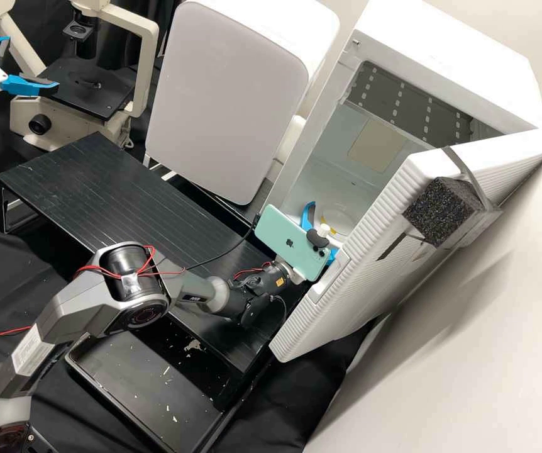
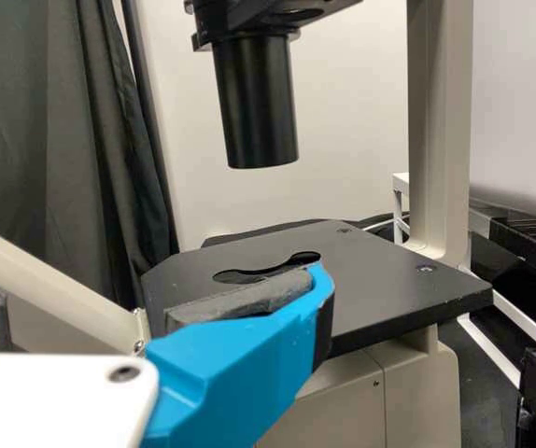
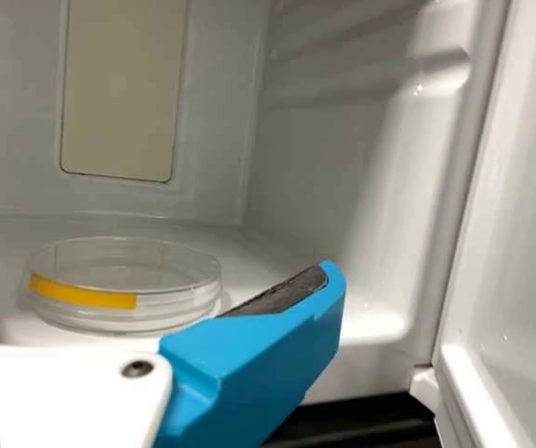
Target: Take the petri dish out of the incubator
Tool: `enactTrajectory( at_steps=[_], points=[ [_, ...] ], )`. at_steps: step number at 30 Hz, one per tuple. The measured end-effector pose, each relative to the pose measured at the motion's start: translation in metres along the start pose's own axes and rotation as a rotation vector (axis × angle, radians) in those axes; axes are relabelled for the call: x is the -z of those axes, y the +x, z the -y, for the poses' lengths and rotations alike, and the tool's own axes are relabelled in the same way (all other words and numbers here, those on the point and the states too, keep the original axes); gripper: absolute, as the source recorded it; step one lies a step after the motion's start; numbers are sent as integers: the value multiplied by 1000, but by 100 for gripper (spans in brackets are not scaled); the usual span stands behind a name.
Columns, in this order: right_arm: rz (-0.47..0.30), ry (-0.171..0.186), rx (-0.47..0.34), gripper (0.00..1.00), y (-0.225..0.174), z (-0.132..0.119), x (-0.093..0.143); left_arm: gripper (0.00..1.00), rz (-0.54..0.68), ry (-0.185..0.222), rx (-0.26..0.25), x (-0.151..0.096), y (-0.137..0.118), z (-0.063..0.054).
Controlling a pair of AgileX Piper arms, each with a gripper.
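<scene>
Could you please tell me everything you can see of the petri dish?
The petri dish is round, shallow and clear, apparently plastic, with a yellow strip on its side. It looks lidded and lies flat on the incubator floor. The right gripper is close by, jaws open; I cannot tell whether it touches the dish.

The petri dish (image 3: 123, 285) lies in the incubator (image 1: 447, 66), well right of the microscope (image 1: 85, 97).

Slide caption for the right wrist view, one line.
Right gripper, open, facing a clear petri dish with a yellow strip on the incubator floor.
</scene>
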Motion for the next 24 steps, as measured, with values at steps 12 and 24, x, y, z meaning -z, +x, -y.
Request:
enactTrajectory(
  at_steps=[12, 24],
  points=[
    [22, -36, 40, 100, 10, -9, 2, 100, 0, 0, 0, 0, 0, 0],
    [10, 74, 108, 100, 19, -5, -10, 100, 0, 0, 0, 0, 0, 0]
  ],
)
